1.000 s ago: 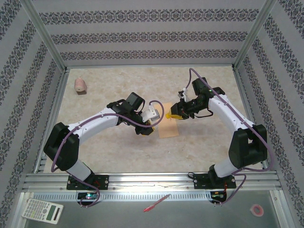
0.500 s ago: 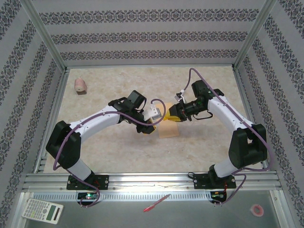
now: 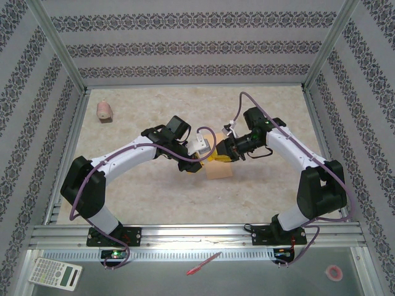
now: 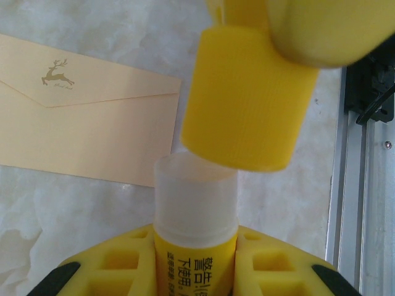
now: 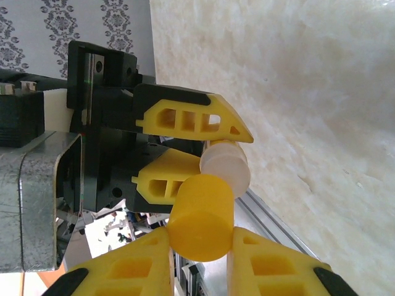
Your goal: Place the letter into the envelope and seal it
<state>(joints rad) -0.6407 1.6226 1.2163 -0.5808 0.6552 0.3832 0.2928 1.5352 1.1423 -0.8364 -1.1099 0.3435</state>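
Finding one: my left fingers (image 3: 196,164) were clamped on the body of the glue stick (image 4: 195,240). Its long axis ran straight out from them toward the right arm, its pale tip bare.

Finding two: my right fingers (image 3: 222,152) were clamped on the yellow cap (image 4: 247,105), meeting the left pair above the middle of the surface (image 3: 142,191).

Finding three, the deciding relation: the cap sat just beyond the tip, off to one side and tilted. The two axes were therefore not in line. I judged that any capping move would need the cap squared to the stick first, and both arms were equally near for it.

Finding four: the envelope (image 4: 80,123) lay flat on the surface beneath both pairs of fingers, about midway between the side edges, with its flap folded down. I could not tell whether the letter was inside or whether the flap was glued.

Views compared: the left wrist view gave the sideways offset and the envelope's flap line. The right wrist view showed the cap's closed end and the tip close beside it, but not whether they touched. The top view fixed only where the envelope lay.
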